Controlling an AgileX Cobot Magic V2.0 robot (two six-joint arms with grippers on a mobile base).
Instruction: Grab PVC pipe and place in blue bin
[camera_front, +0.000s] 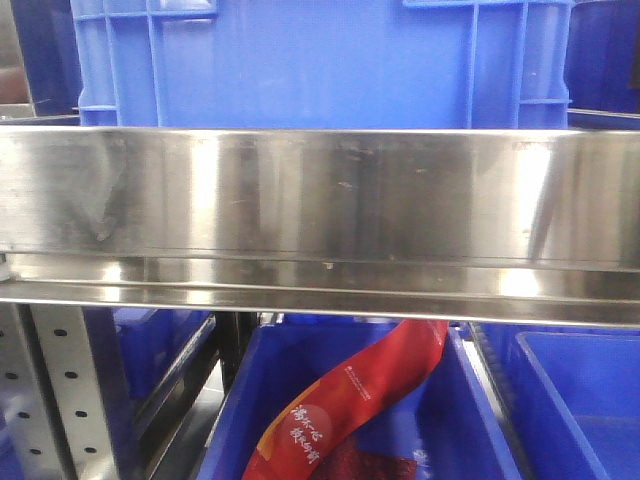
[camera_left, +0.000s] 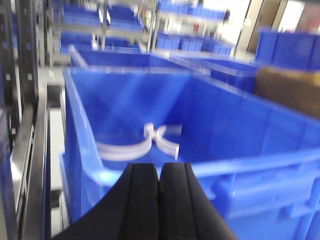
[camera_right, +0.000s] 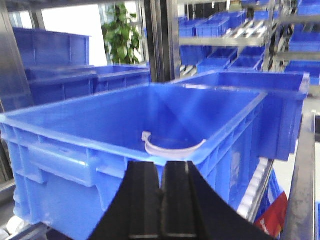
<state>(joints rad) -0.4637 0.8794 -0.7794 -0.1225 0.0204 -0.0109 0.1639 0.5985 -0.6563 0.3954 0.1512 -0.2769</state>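
In the left wrist view, two off-white curved PVC pipe pieces (camera_left: 122, 150) lie on the floor of a blue bin (camera_left: 225, 120), their ends meeting near the middle. My left gripper (camera_left: 160, 167) is shut and empty, just outside the bin's near wall. The right wrist view shows one arc-shaped PVC pipe piece (camera_right: 172, 149) inside a blue bin (camera_right: 90, 120), close to its near right corner. My right gripper (camera_right: 162, 165) is shut with nothing in it, below and in front of that bin's near rim. Neither gripper shows in the front view.
A steel shelf rail (camera_front: 320, 190) crosses the front view, with a blue crate (camera_front: 320, 60) above it and a lower blue bin (camera_front: 250, 400) holding a red packet (camera_front: 350, 400). More blue bins stand on racks (camera_right: 240, 40) behind. A brown box (camera_left: 290, 85) sits at the right.
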